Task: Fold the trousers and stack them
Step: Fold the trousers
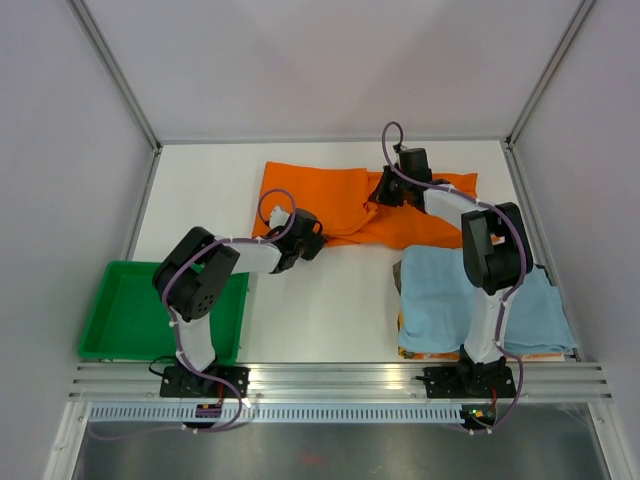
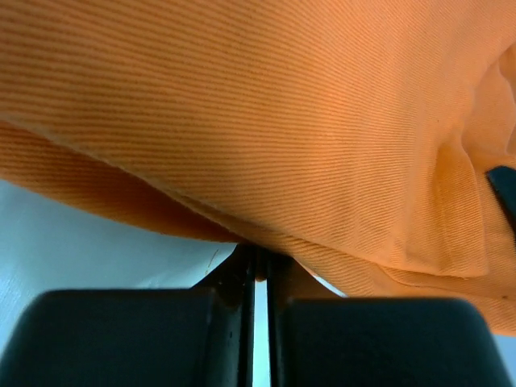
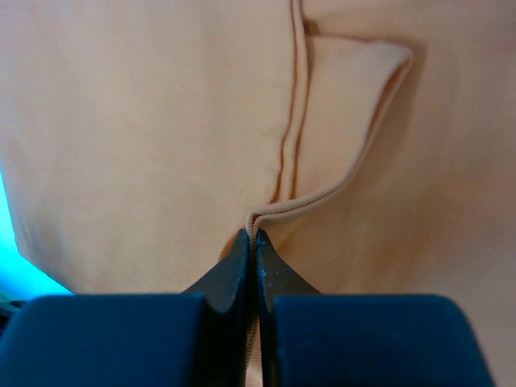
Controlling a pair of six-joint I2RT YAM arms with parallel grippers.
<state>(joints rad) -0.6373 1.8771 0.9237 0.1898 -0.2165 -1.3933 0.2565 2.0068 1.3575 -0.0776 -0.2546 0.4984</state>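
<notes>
One green tray [image 1: 128, 312] sat at the near left corner of the tabletop [image 1: 330, 310], with the left arm reaching over its right rim. The one pair of orange trousers [image 1: 325, 195] lay outside it, spread along the far side of the tabletop. One light blue cloth [image 1: 480, 290] lay near the right edge, overlapping the trousers' near right corner. The left fingers [image 2: 226, 278] were pressed together on the trousers' near edge. The right fingers [image 3: 234, 270] were clamped on a raised fold of the orange fabric.
</notes>
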